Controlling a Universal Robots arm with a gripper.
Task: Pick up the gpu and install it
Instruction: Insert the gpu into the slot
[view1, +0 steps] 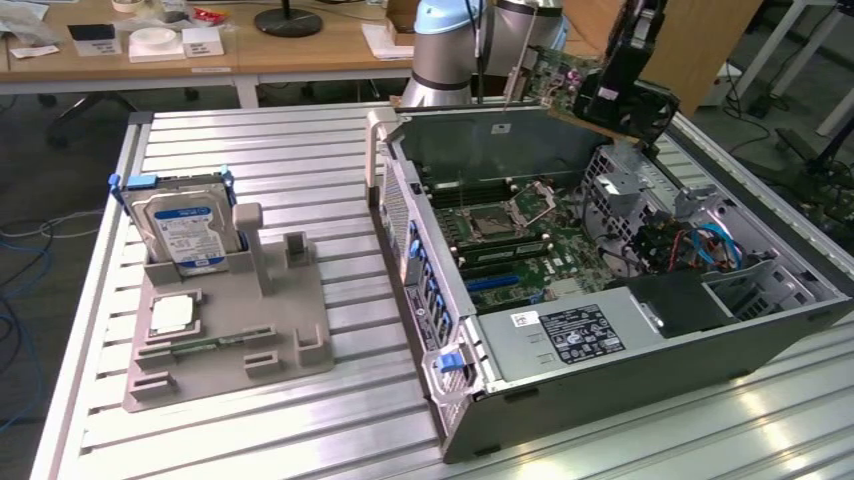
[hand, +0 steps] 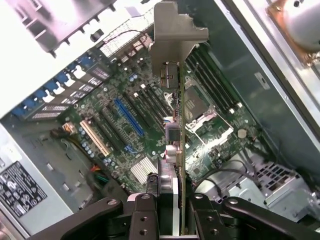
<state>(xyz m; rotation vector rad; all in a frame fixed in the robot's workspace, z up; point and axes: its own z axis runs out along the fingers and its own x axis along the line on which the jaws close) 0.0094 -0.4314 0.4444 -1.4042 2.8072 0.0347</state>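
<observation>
Gpu (view1: 585, 80) is up in the air at upper right of the exterior view, above the far wall of the open case, tilted, with its black fan (view1: 647, 105) showing. It is not seated in any slot. Jaws clamped on it, partway closed, gripping the middle of the card.

Slatted metal counter (view1: 267, 160) carries everything. Computer case (view1: 601, 385) lies on its side, lid off, centre-right. Inside it: motherboard (view1: 527, 255), power supply (view1: 574, 335) at the near end, blue cables (view1: 714, 245) by the drive cage toward the exterior view's right. Robot arm (view1: 454, 45) stands behind the case, top centre.

Grey tray (view1: 227, 350) sits at the exterior view's left, well apart from the case. Hard drive (view1: 184, 225) stands upright in its far slot, and the processor chip (view1: 174, 315) lies flat in front of that.

Wrist view: gpu (hand: 176, 50) edge-on between the fingers (hand: 144, 217), metal bracket at the end away from them. It hangs over the motherboard (hand: 125, 150), between the blue slot (hand: 129, 117) and the cpu socket (hand: 200, 107).
</observation>
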